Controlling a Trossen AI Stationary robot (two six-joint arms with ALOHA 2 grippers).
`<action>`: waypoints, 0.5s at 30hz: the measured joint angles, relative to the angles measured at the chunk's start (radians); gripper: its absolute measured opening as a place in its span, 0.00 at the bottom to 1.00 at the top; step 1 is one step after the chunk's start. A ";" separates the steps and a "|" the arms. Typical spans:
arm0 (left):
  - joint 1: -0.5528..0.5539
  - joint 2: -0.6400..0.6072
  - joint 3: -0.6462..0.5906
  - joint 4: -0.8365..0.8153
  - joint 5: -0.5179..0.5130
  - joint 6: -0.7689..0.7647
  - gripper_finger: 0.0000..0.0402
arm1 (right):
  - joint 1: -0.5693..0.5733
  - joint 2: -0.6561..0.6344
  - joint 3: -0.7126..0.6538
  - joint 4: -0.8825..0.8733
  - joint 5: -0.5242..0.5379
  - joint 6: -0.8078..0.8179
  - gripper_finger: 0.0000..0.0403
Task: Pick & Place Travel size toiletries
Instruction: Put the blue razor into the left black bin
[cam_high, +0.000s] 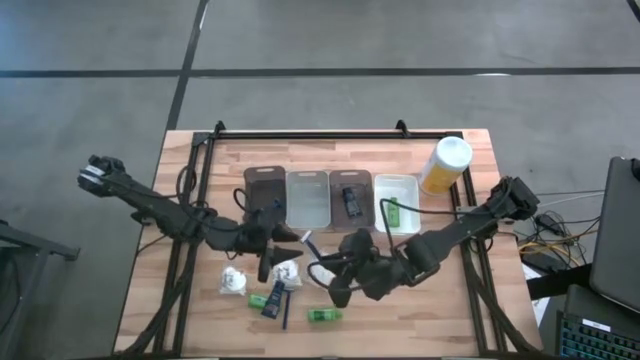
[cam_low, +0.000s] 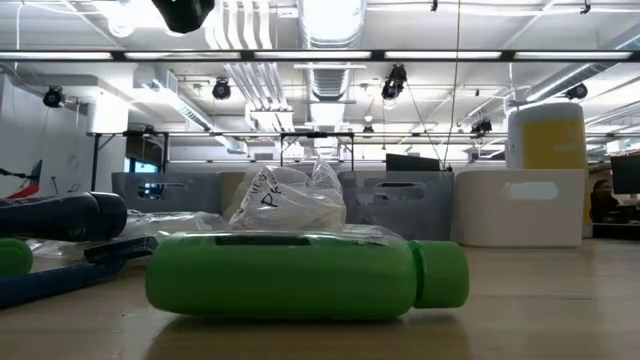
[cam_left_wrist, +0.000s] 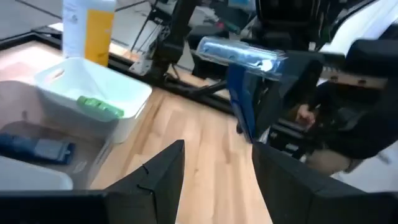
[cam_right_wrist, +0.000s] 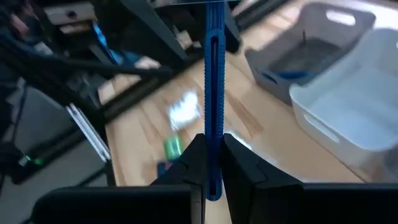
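My right gripper (cam_right_wrist: 213, 177) is shut on a thin dark blue razor (cam_right_wrist: 214, 81), held above the table's middle (cam_high: 309, 241). My left gripper (cam_left_wrist: 214, 180) is open just short of that razor (cam_left_wrist: 241, 93), whose clear-capped head (cam_left_wrist: 242, 53) shows beyond its fingers. On the near part of the table lie three white wrapped bundles (cam_high: 233, 282) (cam_high: 287, 270), two green bottles (cam_high: 257, 299) (cam_high: 323, 316), a dark piece (cam_high: 273, 300) and another blue razor (cam_high: 287, 312). One green bottle (cam_low: 300, 275) lies on its side close to the low camera. My right gripper pinches the blue razor's handle near its tail end (cam_right_wrist: 213, 163) between its two fingers. The razor runs on past the fingertips in line with them, head end farthest out. It is lifted clear of the table.
Four trays stand in a row at the table's middle: a dark one (cam_high: 265, 178), a clear one (cam_high: 307, 178), a dark one (cam_high: 350, 176) holding a black piece, and a white one (cam_high: 400, 182) holding a green bottle (cam_high: 392, 212). A tall yellow bottle (cam_high: 445, 165) stands at the far right.
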 joint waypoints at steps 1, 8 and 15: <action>0.003 0.000 0.000 0.024 0.014 -0.002 0.48 | 0.000 0.001 0.000 0.022 0.004 -0.014 0.06; 0.005 0.000 0.000 0.173 0.032 0.053 0.48 | -0.002 0.006 0.001 0.145 0.078 -0.089 0.06; 0.016 0.000 0.000 0.234 0.045 0.077 0.48 | -0.010 0.021 0.001 0.221 0.078 -0.127 0.06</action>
